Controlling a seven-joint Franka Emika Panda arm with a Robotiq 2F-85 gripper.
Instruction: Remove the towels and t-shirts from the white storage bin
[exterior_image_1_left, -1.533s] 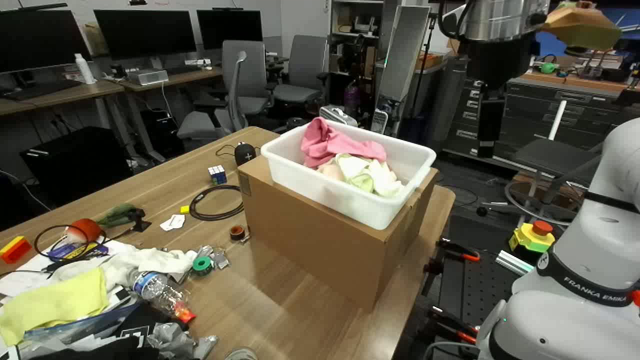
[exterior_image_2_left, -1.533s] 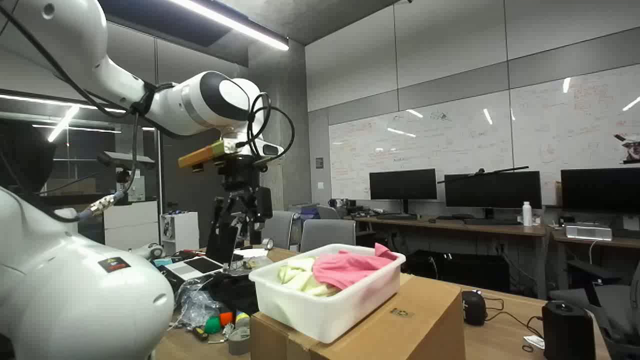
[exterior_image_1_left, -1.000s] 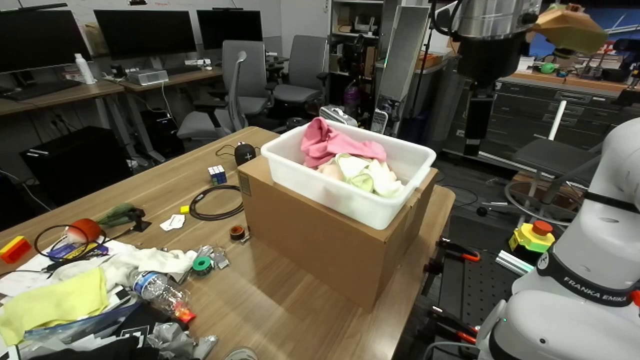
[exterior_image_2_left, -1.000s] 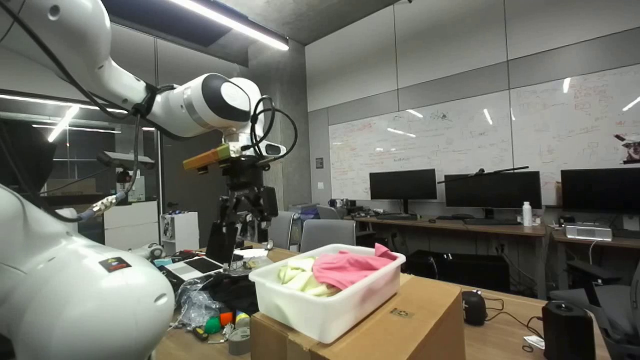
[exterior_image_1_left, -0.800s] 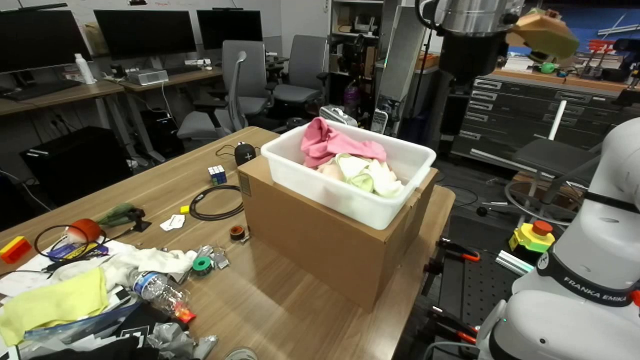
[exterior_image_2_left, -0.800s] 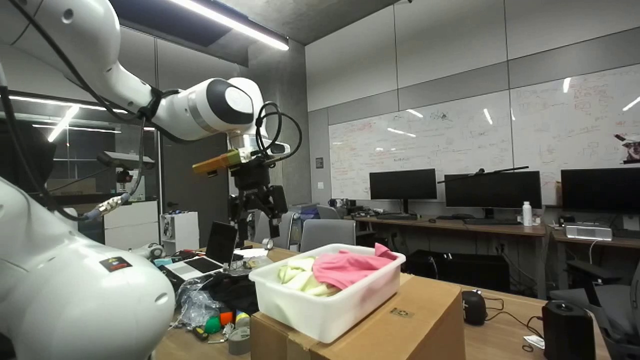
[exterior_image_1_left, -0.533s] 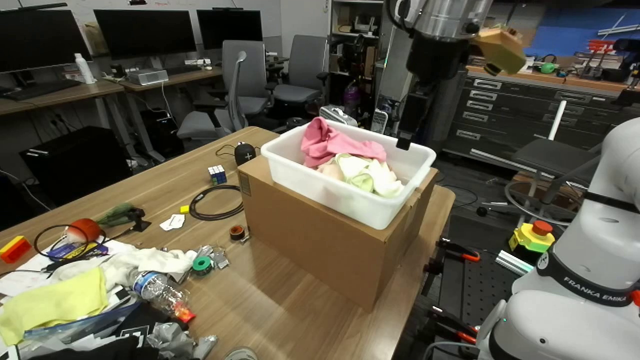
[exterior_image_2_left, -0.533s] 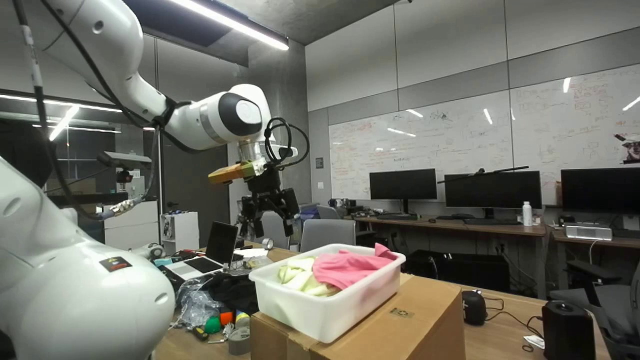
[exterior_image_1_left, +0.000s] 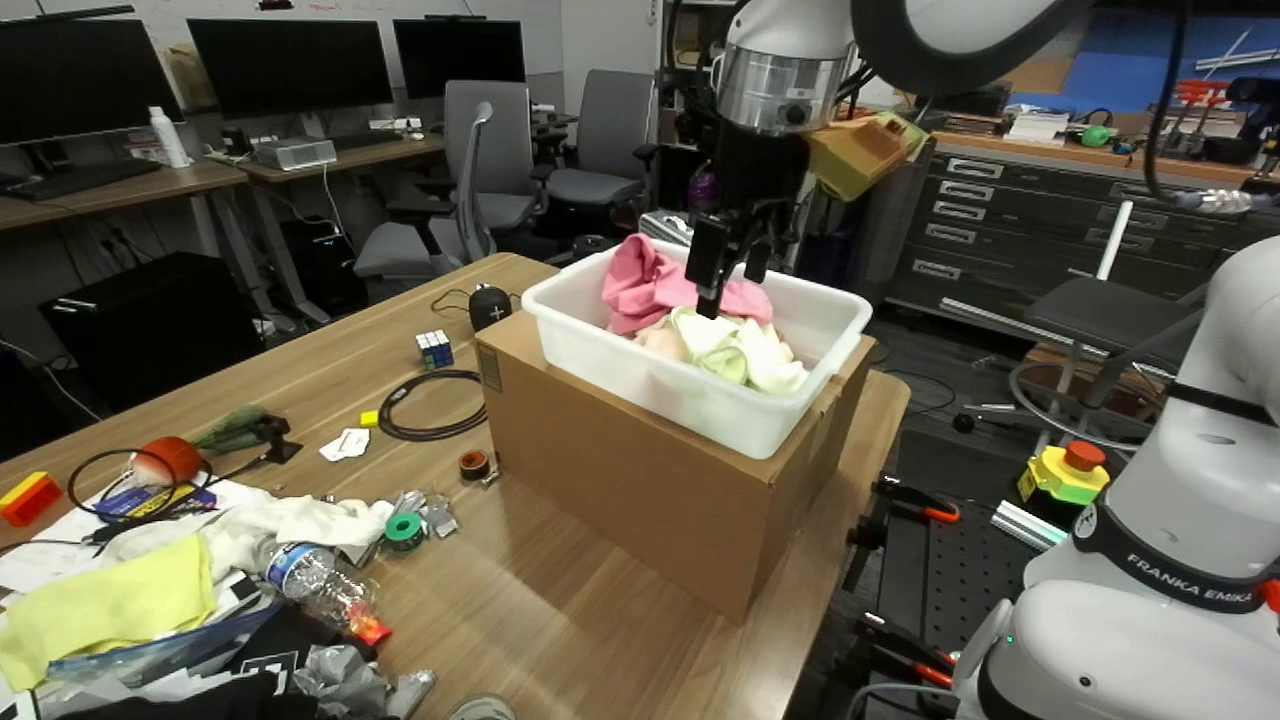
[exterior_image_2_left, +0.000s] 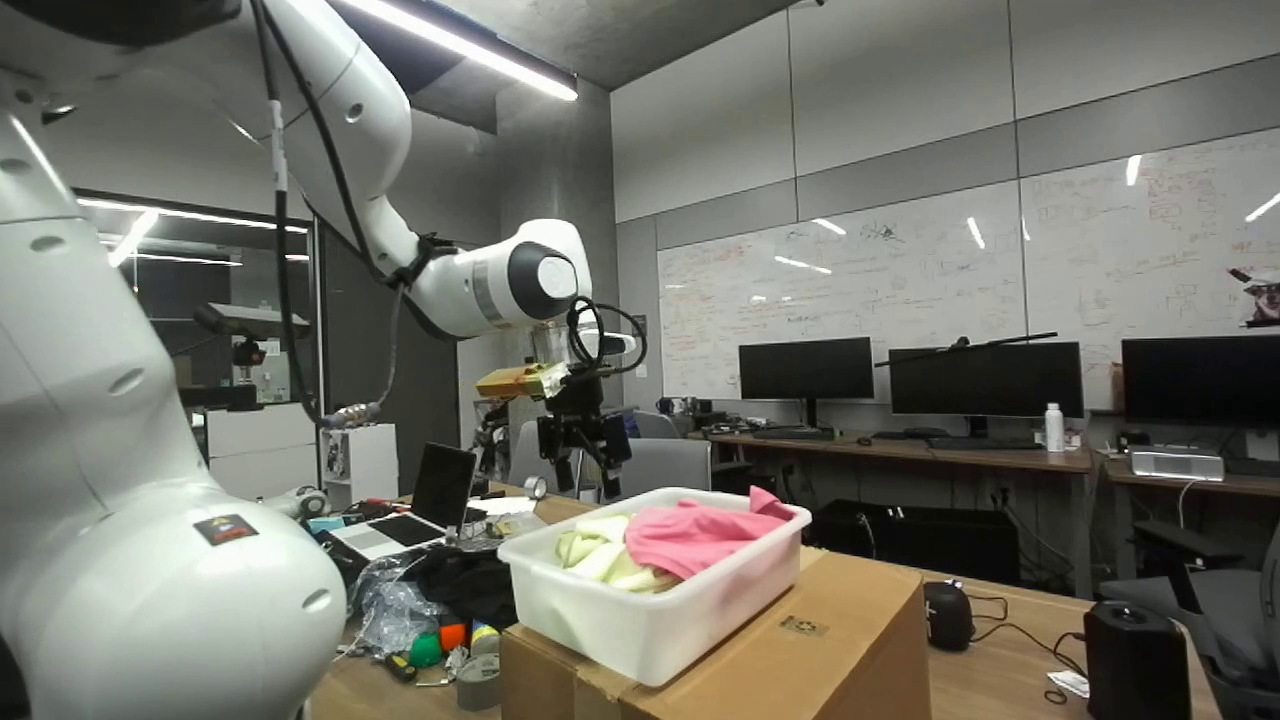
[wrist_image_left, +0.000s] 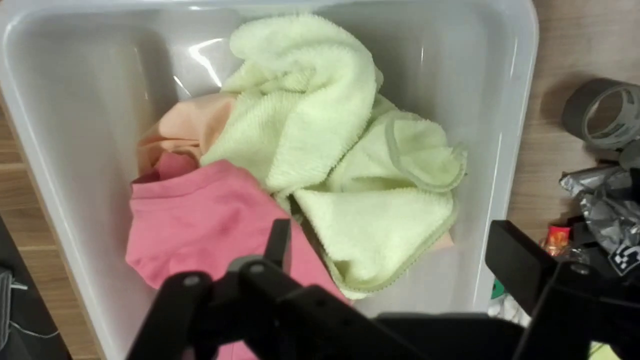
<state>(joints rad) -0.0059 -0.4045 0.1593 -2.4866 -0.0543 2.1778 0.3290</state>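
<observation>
In an exterior view we see the oblong plastic bin (exterior_image_1_left: 650, 390); in an exterior view, the gripper (exterior_image_2_left: 588, 487) at its eleven o'clock; in the wrist view, fingers (wrist_image_left: 517, 257) apart and, inside the bin, a fuzzy green towel (wrist_image_left: 320, 125), smooth pink cloth (wrist_image_left: 200, 220) at the towel's eight o'clock.

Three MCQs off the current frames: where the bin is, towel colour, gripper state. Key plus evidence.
1. Where is the white bin relative to the cardboard box?
A) inside it
B) on top of it
C) beneath it

2. What colour is the fuzzy towel cloth in the white bin?
A) pale yellow-green
B) navy
C) brown

3. How is the gripper?
A) shut on cloth
B) shut on nothing
C) open

1 B: both exterior views show it there.
2 A: the wrist view shows it plainly.
3 C: its fingers stand wide apart in the wrist view.
</observation>
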